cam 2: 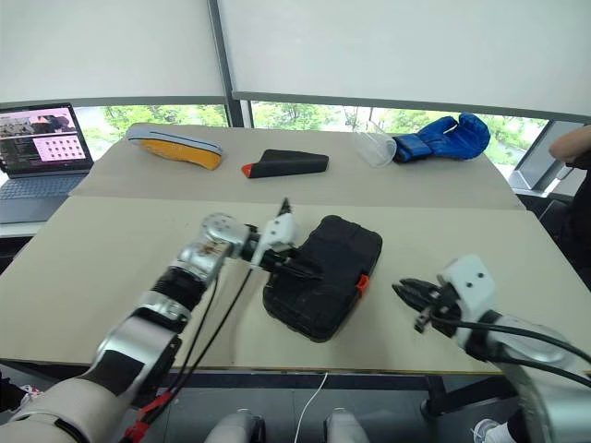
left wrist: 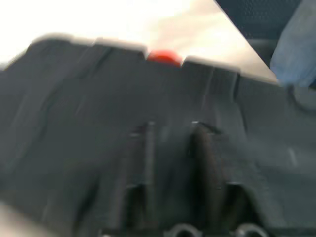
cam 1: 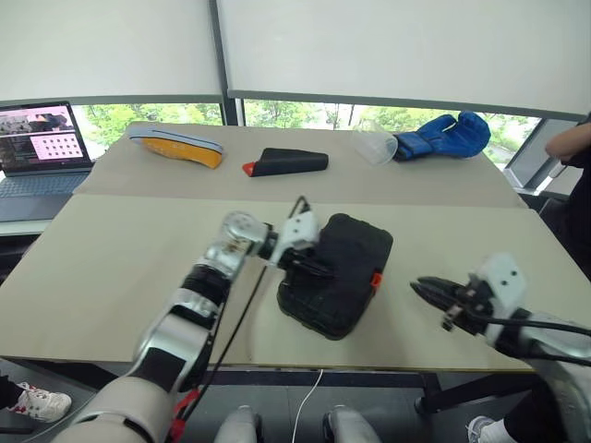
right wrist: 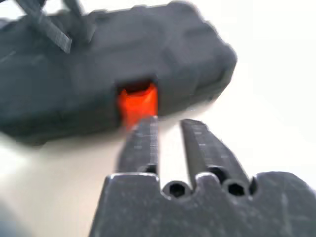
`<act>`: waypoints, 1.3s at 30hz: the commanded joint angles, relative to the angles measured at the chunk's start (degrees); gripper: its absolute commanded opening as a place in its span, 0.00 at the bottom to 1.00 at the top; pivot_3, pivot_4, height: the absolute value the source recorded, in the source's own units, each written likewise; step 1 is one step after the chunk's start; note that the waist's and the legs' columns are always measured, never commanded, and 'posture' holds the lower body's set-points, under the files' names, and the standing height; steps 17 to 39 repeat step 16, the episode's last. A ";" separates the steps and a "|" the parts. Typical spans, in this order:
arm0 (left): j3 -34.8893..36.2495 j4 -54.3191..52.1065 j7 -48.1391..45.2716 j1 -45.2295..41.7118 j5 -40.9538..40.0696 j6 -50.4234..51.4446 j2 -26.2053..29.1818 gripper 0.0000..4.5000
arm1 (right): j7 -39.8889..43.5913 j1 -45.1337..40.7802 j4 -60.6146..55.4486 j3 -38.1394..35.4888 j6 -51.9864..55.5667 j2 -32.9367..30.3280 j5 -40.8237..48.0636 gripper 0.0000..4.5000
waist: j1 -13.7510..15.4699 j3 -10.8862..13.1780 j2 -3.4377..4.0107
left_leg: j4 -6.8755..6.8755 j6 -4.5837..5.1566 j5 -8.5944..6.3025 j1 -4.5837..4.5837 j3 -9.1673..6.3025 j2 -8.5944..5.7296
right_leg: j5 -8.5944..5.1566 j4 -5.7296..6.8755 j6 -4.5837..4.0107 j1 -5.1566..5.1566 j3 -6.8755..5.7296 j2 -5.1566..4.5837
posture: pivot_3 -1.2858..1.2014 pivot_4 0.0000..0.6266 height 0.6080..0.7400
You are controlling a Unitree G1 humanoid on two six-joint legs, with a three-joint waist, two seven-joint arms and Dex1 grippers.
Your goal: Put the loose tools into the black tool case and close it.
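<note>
Looks like we're basically at the end of this one: the case [cam 1: 336, 274] is lying shut on the counter [cam 1: 111, 268], lid down on its base, orange latch [cam 1: 376, 280] facing our right side, and we can't spot a single loose tool anywhere on the surface, so our guess is they're all inside already. What we can't tell is whether the latch is actually snapped home or just sitting there; that would be the only thing left to check. Our left tool [cam 1: 315, 266] hangs right over the near-left part of the lid, fingers a narrow gap apart and holding nothing, maybe just brushing the lid, hard to say. Our right tool [cam 1: 430, 290] is off to the right of the case, well clear of it, pointing at the latch side, fingers also slightly parted and empty. The counter is two beige tops pushed together. On the far one there's an orange-and-grey insole thing [cam 1: 177, 146], a black pouch [cam 1: 288, 162] with a red tip, a clear plastic cup [cam 1: 374, 147] on its side and a blue boxing glove [cam 1: 445, 136]. A laptop [cam 1: 39, 148] sits open at far left, a person's arm [cam 1: 571, 140] pokes in at far right, and behind it all are windows with blinds pulled most of the way down, trees outside.
</note>
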 commanded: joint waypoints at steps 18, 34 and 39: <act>16.44 -21.75 -1.07 10.09 -13.60 23.39 27.94 1.00 | 20.55 -0.43 12.60 -22.17 8.59 -18.06 17.19 0.99 | 1.80 0.52 -0.21 | 0.01 -0.01 0.01 -0.45 0.08 -0.07 | -0.17 -0.03 -0.16 -0.51 -0.04 -0.19 | 0.52 0.24 0.95; 16.44 -21.75 -1.07 10.09 -13.60 23.39 27.94 1.00 | 20.55 -0.43 12.60 -22.17 8.59 -18.06 17.19 0.99 | 1.80 0.52 -0.21 | 0.01 -0.01 0.01 -0.45 0.08 -0.07 | -0.17 -0.03 -0.16 -0.51 -0.04 -0.19 | 0.52 0.24 0.95; 16.44 -21.75 -1.07 10.09 -13.60 23.39 27.94 1.00 | 20.55 -0.43 12.60 -22.17 8.59 -18.06 17.19 0.99 | 1.80 0.52 -0.21 | 0.01 -0.01 0.01 -0.45 0.08 -0.07 | -0.17 -0.03 -0.16 -0.51 -0.04 -0.19 | 0.52 0.24 0.95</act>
